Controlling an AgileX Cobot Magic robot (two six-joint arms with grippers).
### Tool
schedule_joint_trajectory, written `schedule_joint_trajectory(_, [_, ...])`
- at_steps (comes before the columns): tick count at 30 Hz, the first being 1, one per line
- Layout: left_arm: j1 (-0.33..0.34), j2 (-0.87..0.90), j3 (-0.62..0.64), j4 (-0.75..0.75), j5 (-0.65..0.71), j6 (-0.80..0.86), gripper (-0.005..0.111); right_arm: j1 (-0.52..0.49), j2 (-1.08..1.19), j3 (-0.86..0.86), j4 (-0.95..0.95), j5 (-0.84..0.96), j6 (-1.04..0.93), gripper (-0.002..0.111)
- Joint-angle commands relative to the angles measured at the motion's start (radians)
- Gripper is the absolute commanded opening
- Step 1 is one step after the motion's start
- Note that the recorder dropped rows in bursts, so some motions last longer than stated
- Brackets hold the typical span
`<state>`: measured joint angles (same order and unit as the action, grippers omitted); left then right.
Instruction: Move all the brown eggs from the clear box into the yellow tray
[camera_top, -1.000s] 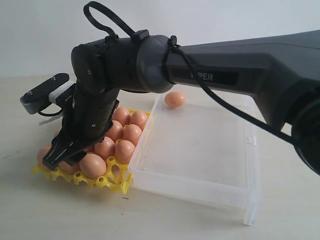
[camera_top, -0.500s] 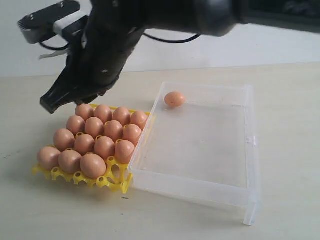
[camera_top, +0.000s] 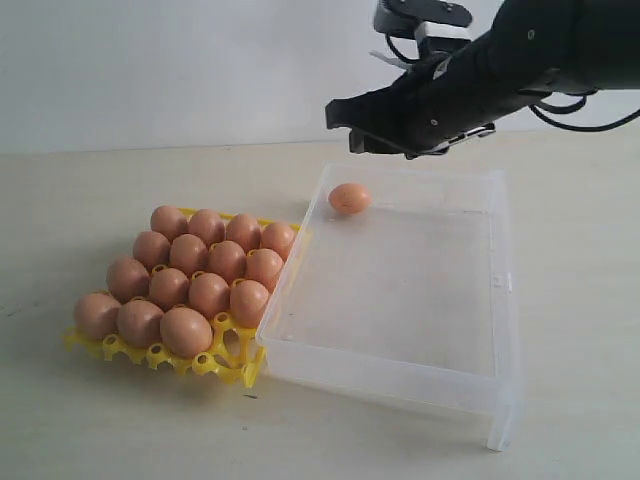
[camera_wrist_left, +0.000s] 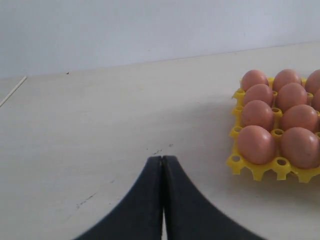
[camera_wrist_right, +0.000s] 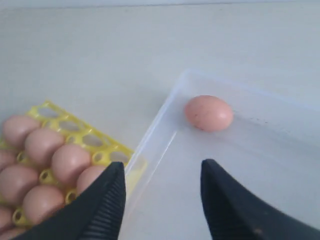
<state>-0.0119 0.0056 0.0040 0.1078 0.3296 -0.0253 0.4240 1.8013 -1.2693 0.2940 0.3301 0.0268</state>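
Nearly done: the tray (camera_top: 232, 362) holds fifteen eggs (camera_top: 208, 294), with one front cup bare. The last egg (camera_top: 349, 198) lies in the box (camera_top: 400, 375), at its far corner. The right fingers (camera_wrist_right: 102, 200) hover above it, spread and empty. The left fingers (camera_wrist_left: 150, 200) are pressed together over the worktop (camera_wrist_left: 100, 125).

16 brown eggs (camera_top: 208, 294), 1 yellow tray (camera_top: 228, 362), 1 clear box (camera_top: 385, 375)
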Motion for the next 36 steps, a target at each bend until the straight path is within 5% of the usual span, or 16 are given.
schedule_joint_trajectory(1, [0.001,-0.006,-0.004,-0.007,-0.014,-0.004,0.0,-0.06,0.113,-0.028,0.104,-0.018,0.028,0.053])
schedule_joint_trajectory(14, [0.001,-0.006,-0.004,-0.007,-0.014,-0.004,0.0,-0.071,0.378,-0.281,0.211,0.151,0.028,0.053])
schedule_joint_trajectory(26, [0.001,-0.006,-0.004,-0.007,-0.014,-0.004,0.0,-0.04,0.384,-0.273,0.174,0.575,-0.14,0.05])
schedule_joint_trajectory(36, [0.001,-0.006,-0.004,-0.007,-0.014,-0.004,0.0,0.025,0.276,-0.09,0.154,0.592,-0.211,0.048])
